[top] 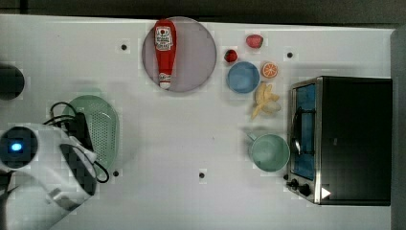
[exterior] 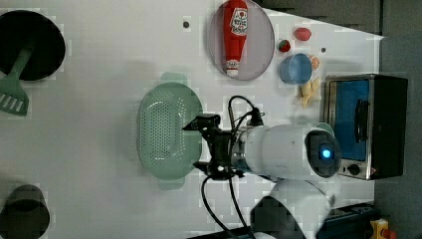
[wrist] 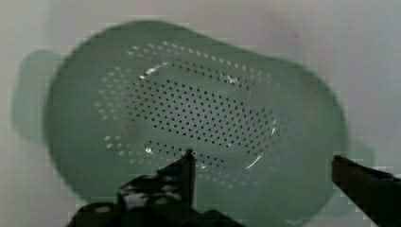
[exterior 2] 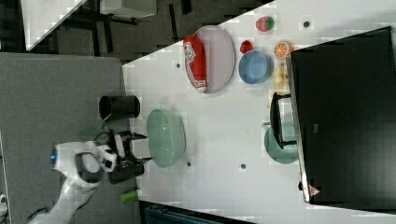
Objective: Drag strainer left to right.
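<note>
A: In the top view, where is the strainer (top: 103,127)?
B: Near the top view's left edge of the white worktop (top: 191,139), partly under the arm. To the top view's right lies a wide bare stretch, up to the teal cup (top: 269,152) and the toaster oven (top: 342,139).

A: And the left view?
B: There the claw (exterior: 203,145) is spread wide over the strainer's rim on the left view's right side — I can't say whether it touches. The view also shows a green spatula (exterior: 14,92) in a black pan (exterior: 37,42), well apart from the strainer.

A: The right view?
B: The strainer sits close to the worktop's edge, with a black cup (exterior 2: 119,107) just beside it.

A: The wrist view?
B: The perforated bottom shows, with both fingers (wrist: 182,177) far apart — nothing between them.
</note>
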